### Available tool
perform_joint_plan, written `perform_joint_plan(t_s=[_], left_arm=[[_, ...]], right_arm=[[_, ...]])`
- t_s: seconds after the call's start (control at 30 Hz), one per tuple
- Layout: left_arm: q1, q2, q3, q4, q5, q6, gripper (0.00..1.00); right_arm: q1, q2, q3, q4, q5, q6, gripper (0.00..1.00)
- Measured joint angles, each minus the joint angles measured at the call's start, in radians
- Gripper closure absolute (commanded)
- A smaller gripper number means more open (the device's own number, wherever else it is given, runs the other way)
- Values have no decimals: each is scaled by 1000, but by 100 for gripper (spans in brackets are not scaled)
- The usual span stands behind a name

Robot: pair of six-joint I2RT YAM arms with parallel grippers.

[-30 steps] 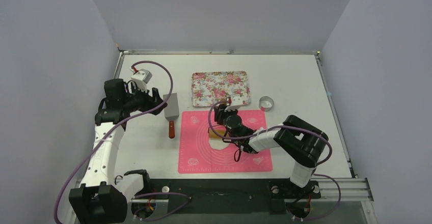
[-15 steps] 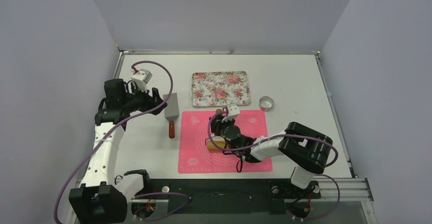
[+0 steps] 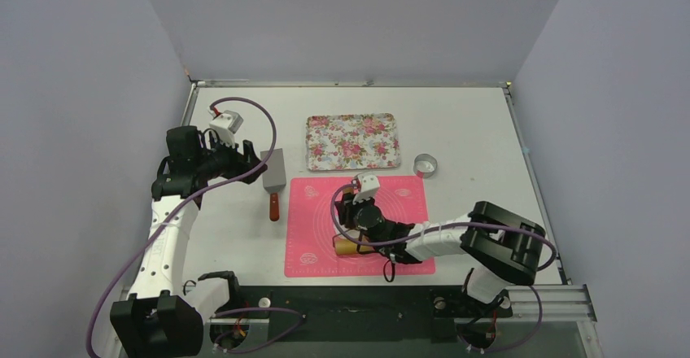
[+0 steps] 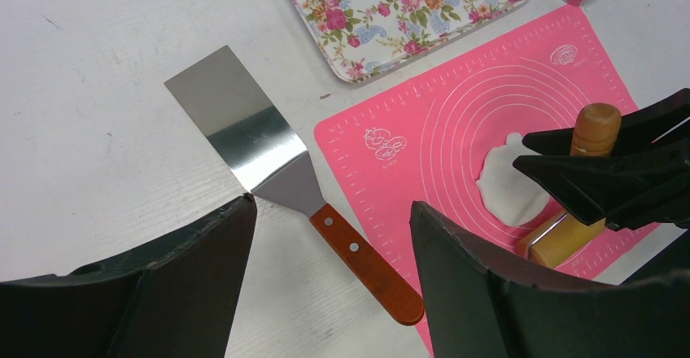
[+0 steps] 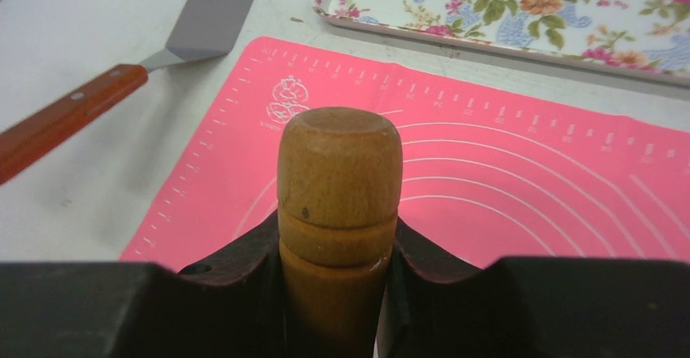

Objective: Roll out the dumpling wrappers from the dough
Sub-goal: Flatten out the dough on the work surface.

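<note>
A white table point(image 3: 472, 122) carried a pink mat point(image 3: 313, 236) near the front, with a floral tray point(image 3: 353, 141) just behind it. The left gripper point(image 4: 332, 205) hung over the table left of the mat, its jaws spread wide and holding nothing. A spatula point(image 3: 275, 181) lay below it, its blade on the table and its wooden handle reaching the mat's left edge. The right gripper point(image 5: 335, 240) sat low over the mat, its jaws clamped on a wooden pin point(image 5: 339, 159) just under the end knob. The dough point(image 4: 508, 183), a flat, ragged white patch, lay on the mat inside the printed rings, against the pin. A ring cutter point(image 3: 425, 164) stood on the table off the mat's far right corner
</note>
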Motion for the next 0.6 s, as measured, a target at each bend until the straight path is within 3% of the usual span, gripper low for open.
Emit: perform_joint_plan(t_s=[0.23,0.4,0.6], left_arm=[[0,0,0,0,0,0,32],[0,0,0,0,0,0,32],[0,0,1,0,0,0,32]], right_arm=[[-15,-203,15,-257,-22,-149,100],[-89,-212,65,-261,-76,-209,100],[-153,-95,103,-191,-166,-227,100]])
